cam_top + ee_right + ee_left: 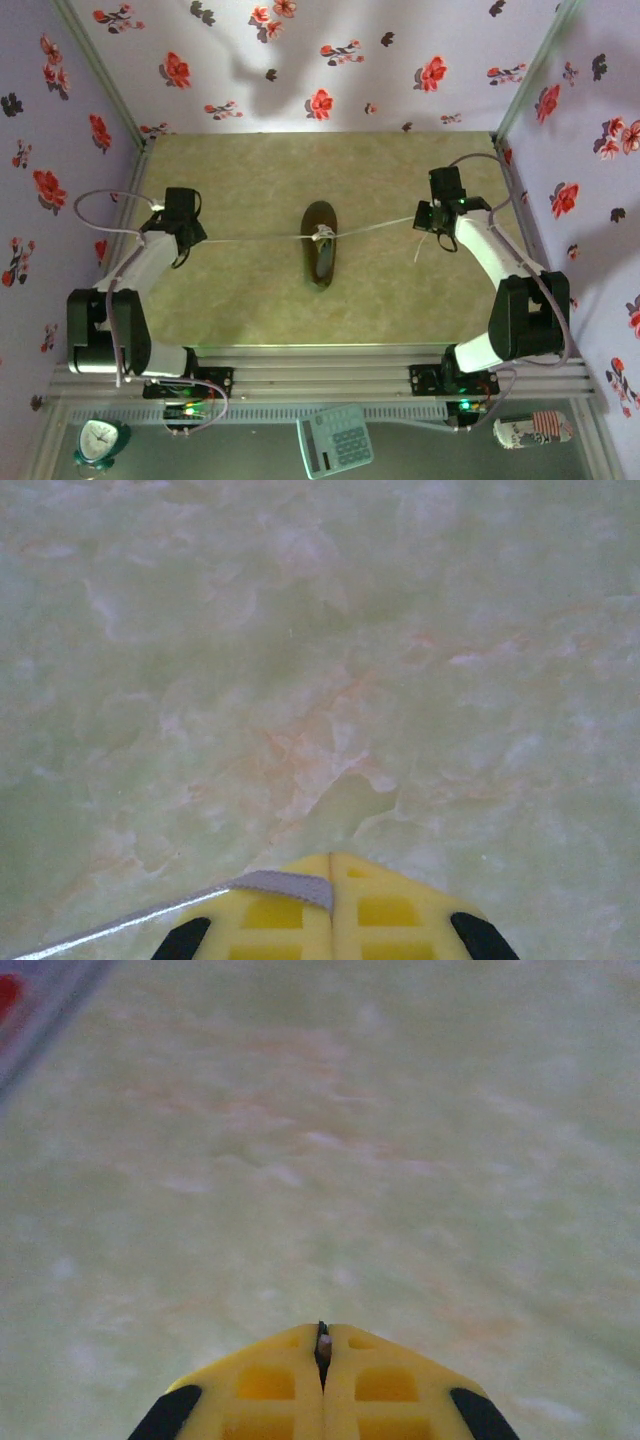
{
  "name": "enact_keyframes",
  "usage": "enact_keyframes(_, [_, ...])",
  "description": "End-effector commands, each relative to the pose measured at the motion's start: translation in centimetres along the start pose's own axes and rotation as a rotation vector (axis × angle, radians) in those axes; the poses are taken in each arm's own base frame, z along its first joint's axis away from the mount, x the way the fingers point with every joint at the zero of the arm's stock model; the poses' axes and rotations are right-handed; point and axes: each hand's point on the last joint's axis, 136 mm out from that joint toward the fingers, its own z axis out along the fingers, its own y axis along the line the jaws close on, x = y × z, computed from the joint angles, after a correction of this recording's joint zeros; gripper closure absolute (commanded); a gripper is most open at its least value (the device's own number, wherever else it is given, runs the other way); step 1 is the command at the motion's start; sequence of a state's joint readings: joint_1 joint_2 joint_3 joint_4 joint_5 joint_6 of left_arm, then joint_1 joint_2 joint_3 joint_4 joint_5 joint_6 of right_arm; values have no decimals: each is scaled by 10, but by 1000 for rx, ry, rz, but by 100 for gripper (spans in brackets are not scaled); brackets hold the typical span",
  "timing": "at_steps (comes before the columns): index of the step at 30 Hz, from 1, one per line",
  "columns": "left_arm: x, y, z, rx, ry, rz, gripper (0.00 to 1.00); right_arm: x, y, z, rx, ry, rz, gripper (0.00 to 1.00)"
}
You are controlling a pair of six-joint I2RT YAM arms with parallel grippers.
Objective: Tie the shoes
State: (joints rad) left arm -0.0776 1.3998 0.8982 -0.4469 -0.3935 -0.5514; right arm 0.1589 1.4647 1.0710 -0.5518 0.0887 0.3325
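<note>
The counter (pixel 250 180) carries the shoe (pixel 320 255) at the middle of the top view, with its long axis running top to bottom of the frame. The left gripper (pixel 198 238) sits at centre left and the right gripper (pixel 424 217) at centre right. Both are roughly level with the shoe, well apart from it, and about equally far out on either side. The lace (pixel 260 239) stretches nearly straight across the frame between them, at right angles to the shoe, and meets in a knot (pixel 322 235) over its upper half. Any tightening, I judge, means pulling outward along that left-right line. Each gripper is clamped together on a lace end. In the right wrist view the flat white lace (pixel 280 883) leaves the closed seam toward the lower left. In the left wrist view there is just a white speck pinched in the seam of the left gripper (pixel 323 1332). For the shoe and knot, go by the top view.
</note>
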Motion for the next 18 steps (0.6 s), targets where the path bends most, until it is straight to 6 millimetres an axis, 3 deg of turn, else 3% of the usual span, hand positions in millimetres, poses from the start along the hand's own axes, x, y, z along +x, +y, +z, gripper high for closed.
enact_keyframes(1, [-22, 51, -11, -288, -74, -49, 100, 1, -3, -2, -3, 1, -9, 100])
enact_keyframes(6, [-47, 97, -31, -631, -136, 2, 100, 0, -1, -5, -15, -5, -21, 100])
enact_keyframes(10, [-56, 121, -40, -825, -133, 24, 100, -5, -6, -12, 10, -35, -24, 100])
enact_keyframes(14, [-57, 132, -32, -894, -110, 19, 100, -7, -8, -16, 28, -32, -37, 100])
enact_keyframes(18, [-52, 135, -13, -800, -67, -55, 100, -4, -15, -14, 63, -16, -50, 100])
